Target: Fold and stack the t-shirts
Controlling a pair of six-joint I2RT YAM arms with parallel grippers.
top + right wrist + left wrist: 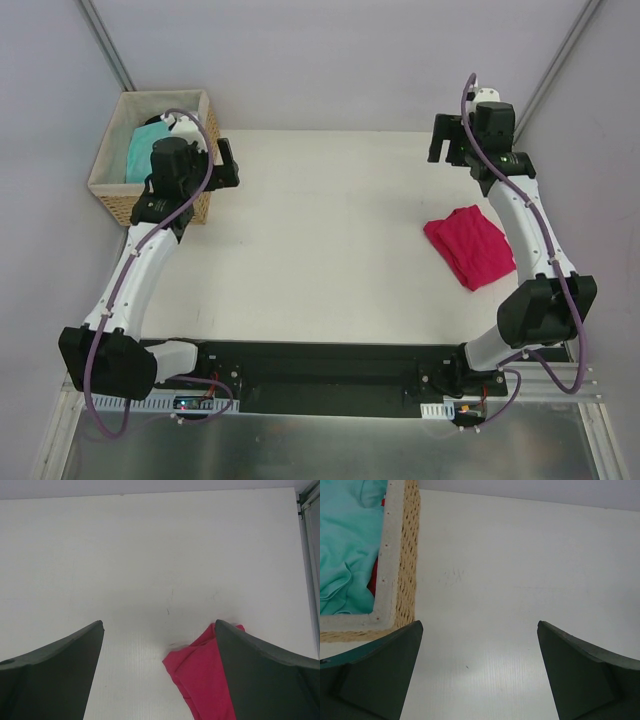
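Now both arms hang above the white table [320,230] with nothing in hand. Over on the far-left corner, the left gripper [479,626] hovers just beside the woven wicker basket [402,555], jaws spread wide and empty over bare tabletop. The crumpled turquoise fabric t-shirt [345,545] lies inside that basket. Across at the far right, the right gripper [159,625] hovers with jaws equally wide, gripping nothing. Nearer that arm's base, the crimson-pink fabric t-shirt [470,246] lies folded into a compact bundle on the table's right side, well apart from the basket.
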